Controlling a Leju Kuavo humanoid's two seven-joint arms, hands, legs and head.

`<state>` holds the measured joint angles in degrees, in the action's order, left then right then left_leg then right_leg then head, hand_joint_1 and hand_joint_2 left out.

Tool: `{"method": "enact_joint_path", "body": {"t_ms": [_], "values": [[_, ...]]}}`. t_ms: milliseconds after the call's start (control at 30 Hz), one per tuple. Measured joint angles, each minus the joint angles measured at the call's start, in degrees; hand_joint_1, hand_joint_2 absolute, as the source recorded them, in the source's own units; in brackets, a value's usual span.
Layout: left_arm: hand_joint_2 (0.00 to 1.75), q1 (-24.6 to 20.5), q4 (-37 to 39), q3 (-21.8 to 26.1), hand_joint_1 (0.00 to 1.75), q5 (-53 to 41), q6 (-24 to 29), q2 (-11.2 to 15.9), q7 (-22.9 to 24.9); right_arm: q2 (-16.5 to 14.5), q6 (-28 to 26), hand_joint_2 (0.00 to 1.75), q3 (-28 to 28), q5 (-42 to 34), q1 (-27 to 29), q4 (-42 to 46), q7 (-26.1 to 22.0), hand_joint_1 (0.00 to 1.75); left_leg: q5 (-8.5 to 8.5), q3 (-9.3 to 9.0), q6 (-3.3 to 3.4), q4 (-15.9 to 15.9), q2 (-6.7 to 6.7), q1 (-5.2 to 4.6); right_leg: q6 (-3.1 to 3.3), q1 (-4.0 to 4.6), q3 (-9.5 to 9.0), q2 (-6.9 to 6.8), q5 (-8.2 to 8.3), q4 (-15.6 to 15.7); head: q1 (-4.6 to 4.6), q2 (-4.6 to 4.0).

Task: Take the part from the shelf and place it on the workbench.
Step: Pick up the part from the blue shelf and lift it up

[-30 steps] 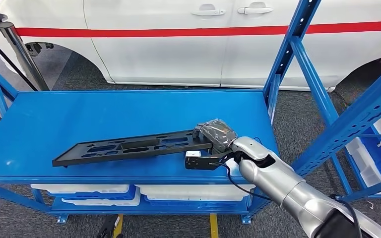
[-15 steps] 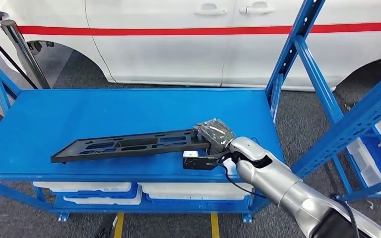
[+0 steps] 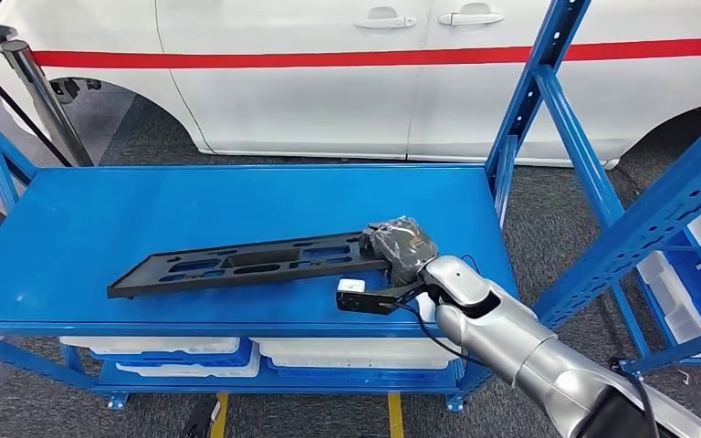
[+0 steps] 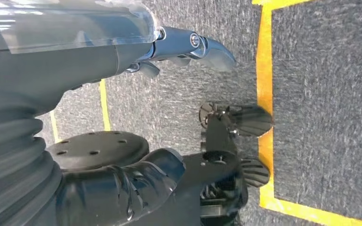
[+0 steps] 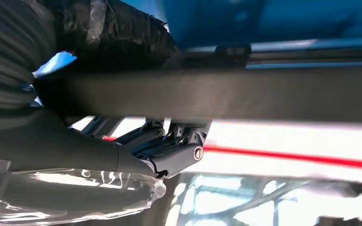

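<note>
Right hand grips the long black part on the blue shelf.

A white car (image 3: 347,82) with a red stripe stands behind the blue shelf (image 3: 100,219), whose top deck carries the flat, slotted black part (image 3: 246,263), lying lengthwise near the front edge. Below the deck, white bins (image 3: 356,354) sit in a row on blue trays; what they hold cannot be made out. More white bins (image 3: 694,274) stand in the rack to the right. The right hand (image 3: 400,248), wrapped in a clear cover, is closed over the part's right end. The left hand (image 4: 188,47) hangs over grey floor with yellow lines, fingers extended and holding nothing.
</note>
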<state>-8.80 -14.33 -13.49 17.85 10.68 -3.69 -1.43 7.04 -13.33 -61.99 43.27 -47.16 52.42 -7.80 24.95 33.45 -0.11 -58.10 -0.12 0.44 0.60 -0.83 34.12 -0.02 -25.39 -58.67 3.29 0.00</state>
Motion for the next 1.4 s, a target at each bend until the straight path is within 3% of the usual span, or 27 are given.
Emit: {"method": "enact_joint_path", "body": {"t_ms": [100,133,200,267,300,333,367,433,500,600,667,767,800,833,867,933,1000,1100,1167,1267,1300,1333,1367,1400], "values": [[1.75,0.4,0.0,0.0,0.0,0.2,-0.3,0.0,-0.3,0.0,-3.8,1.75,1.5,4.4,0.9,0.8,3.6,1.75,-0.23,0.1,0.95,0.6,-0.04,0.03,-1.03,0.07,0.19,0.03,0.06,0.1,0.01,0.0],[1.75,0.5,0.0,0.0,0.0,0.3,-0.5,0.0,-0.4,0.0,-4.9,1.75,2.3,5.9,1.3,1.3,4.7,1.75,-0.4,0.09,1.38,0.7,0.01,0.14,-1.27,0.05,0.61,0.03,-0.63,-0.8,0.04,0.0],[1.75,0.5,0.0,0.0,0.0,0.5,-0.6,0.0,-0.6,0.0,-6.9,1.75,4.0,8.6,1.9,2.3,6.6,1.75,-0.6,0.12,2.05,1.0,0.12,0.23,-1.54,-0.03,3.05,0.05,-3.84,-6.1,0.07,0.0],[1.75,0.6,0.0,0.0,0.0,0.6,-0.7,0.0,-0.7,0.0,-8.0,1.75,5.2,10.1,2.6,3.0,7.8,1.75,-0.54,0.22,2.33,0.9,0.13,0.08,-1.68,-0.02,6.75,0.05,-7.26,-13.8,0.08,0.0],[1.75,0.7,0.0,0.0,0.0,0.7,-0.7,0.0,-0.7,0.0,-8.3,1.75,5.6,10.5,3.0,3.2,8.2,1.75,-0.49,0.24,2.38,0.8,0.11,0.03,-1.71,-0.01,7.88,0.05,-7.64,-16.0,0.09,0.0],[1.75,0.8,0.0,0.0,0.0,0.7,-0.7,0.0,-0.7,0.0,-8.5,1.75,6.0,10.9,3.4,3.4,8.6,1.75,-0.42,0.24,2.4,0.7,0.05,0.0,-1.66,-0.01,8.01,0.05,-6.91,-16.1,0.09,0.0],[1.75,0.9,0.0,0.0,0.0,0.8,-0.7,0.0,-0.7,0.0,-8.8,1.75,6.4,11.5,3.7,3.7,9.0,1.75,-0.3,0.23,2.38,0.6,-0.03,0.0,-1.51,0.01,7.0,0.04,-5.12,-13.8,0.09,0.0],[1.75,0.9,0.0,0.0,0.0,1.0,-0.7,-0.1,-0.8,0.1,-10.0,1.75,7.4,13.5,4.1,4.3,10.3,1.75,0.11,0.32,2.08,0.0,-0.18,-0.11,-1.01,0.18,3.4,0.04,-1.31,-6.0,0.09,0.0],[1.75,0.9,0.0,0.0,0.0,1.1,-0.7,-0.2,-0.9,0.0,-11.5,1.75,8.7,16.4,4.5,5.1,11.8,1.75,0.43,0.57,1.62,-0.4,-0.21,-0.28,-0.64,0.41,1.39,0.06,0.02,-1.4,0.06,0.0],[1.75,1.1,0.0,0.0,0.0,1.2,-0.6,-0.3,-1.0,-0.2,-12.6,1.75,11.2,20.1,5.7,6.3,13.9,1.75,0.62,0.72,0.85,-0.5,-0.2,-0.27,-0.13,0.42,1.24,0.08,-0.03,-0.7,0.05,0.0],[1.75,1.1,0.0,0.0,0.0,1.3,-0.6,-0.3,-1.1,-0.4,-12.7,1.75,12.7,21.3,6.1,7.1,14.8,1.75,2.23,1.65,0.17,-2.7,-0.19,-0.15,0.51,0.11,1.03,0.05,0.17,-0.3,0.01,0.0],[1.75,1.3,0.0,0.0,0.0,1.6,-0.6,-0.4,-1.2,-0.8,-12.5,1.75,13.9,21.6,6.7,7.8,15.4,1.75,7.02,6.46,-0.63,-12.8,-0.17,0.21,1.03,0.03,0.93,0.05,0.16,-0.1,-0.03,0.0],[1.75,1.4,0.0,0.0,0.0,1.7,-0.6,-0.4,-1.3,-1.0,-12.3,1.75,14.2,21.4,7.1,8.0,15.6,1.75,7.63,7.88,-0.79,-15.5,-0.17,0.29,1.06,0.05,0.9,0.06,0.11,-0.2,-0.03,0.0],[1.75,1.5,0.0,0.1,0.0,1.8,-0.6,-0.4,-1.4,-1.1,-12.1,1.75,14.5,21.2,7.5,8.2,15.7,1.75,7.11,8.41,-0.87,-16.1,-0.16,0.33,1.06,0.04,0.86,0.09,0.04,-0.2,-0.03,0.0],[1.75,1.6,0.0,0.1,0.0,1.9,-0.5,-0.4,-1.5,-1.3,-11.8,1.75,14.9,20.9,7.8,8.4,15.8,1.75,5.5,7.78,-0.86,-14.5,-0.15,0.35,0.99,0.03,0.77,0.13,-0.05,-0.3,-0.03,0.0],[1.75,1.6,0.0,0.2,0.0,2.1,-0.3,-0.4,-1.6,-1.8,-11.5,1.75,15.7,20.3,8.3,8.9,16.1,1.75,1.48,4.27,-0.59,-6.9,-0.15,0.32,0.7,0.07,0.56,0.21,-0.32,-0.4,-0.03,0.0],[1.75,1.6,-0.1,0.2,0.0,2.2,-0.1,-0.4,-1.7,-2.3,-11.5,1.75,16.7,20.0,8.7,9.4,16.4,1.75,-0.22,1.74,-0.11,-1.4,-0.24,0.11,0.22,0.25,0.6,0.24,-0.43,-0.5,-0.02,0.0],[1.75,1.9,-0.1,0.3,0.0,2.3,0.2,-0.6,-1.7,-2.9,-11.7,1.75,18.1,19.8,9.4,10.3,16.5,1.75,-0.27,1.38,0.72,-0.2,-0.26,0.04,-0.64,0.3,0.73,0.23,-0.41,-0.3,-0.02,0.0],[1.75,2.0,-0.2,0.3,0.0,2.3,0.2,-0.8,-1.7,-3.2,-11.9,1.75,19.1,19.6,9.8,10.9,16.4,1.75,-0.7,1.14,1.49,0.4,-0.16,0.24,-1.15,0.22,1.46,0.21,-1.88,-2.1,0.01,0.0],[1.75,1.9,-0.2,0.3,0.0,2.3,0.0,-0.9,-1.6,-3.4,-12.7,1.75,20.2,19.7,10.5,11.7,15.9,1.75,-1.1,1.16,2.13,0.5,-0.04,0.19,-1.53,0.11,5.71,0.18,-7.43,-12.0,0.07,0.0],[1.75,2.0,-0.2,0.3,0.0,2.3,0.0,-0.9,-1.5,-3.4,-13.1,1.75,20.5,20.0,11.0,11.9,15.8,1.75,-1.1,1.25,2.13,0.4,-0.05,0.16,-1.62,0.09,6.97,0.17,-8.49,-15.0,0.07,0.0],[1.75,2.1,-0.2,0.3,0.0,2.3,-0.1,-0.9,-1.5,-3.4,-13.4,1.75,20.7,20.4,11.4,12.1,15.7,1.75,-1.1,1.35,2.13,0.3,-0.07,0.15,-1.67,0.08,7.43,0.17,-8.52,-16.2,0.07,0.0],[1.75,2.1,-0.2,0.3,0.0,2.2,-0.2,-0.9,-1.5,-3.4,-13.6,1.75,20.9,20.8,11.7,12.3,15.7,1.75,-1.1,1.48,2.12,0.1,-0.09,0.14,-1.65,0.07,6.79,0.16,-7.45,-15.2,0.07,0.0],[1.75,2.2,-0.2,0.3,0.0,2.2,-0.3,-1.0,-1.5,-3.4,-13.7,1.75,21.0,21.1,11.9,12.6,15.7,1.75,-1.08,1.62,2.09,-0.1,-0.11,0.15,-1.56,0.06,5.11,0.15,-5.61,-12.1,0.07,0.0]]}}
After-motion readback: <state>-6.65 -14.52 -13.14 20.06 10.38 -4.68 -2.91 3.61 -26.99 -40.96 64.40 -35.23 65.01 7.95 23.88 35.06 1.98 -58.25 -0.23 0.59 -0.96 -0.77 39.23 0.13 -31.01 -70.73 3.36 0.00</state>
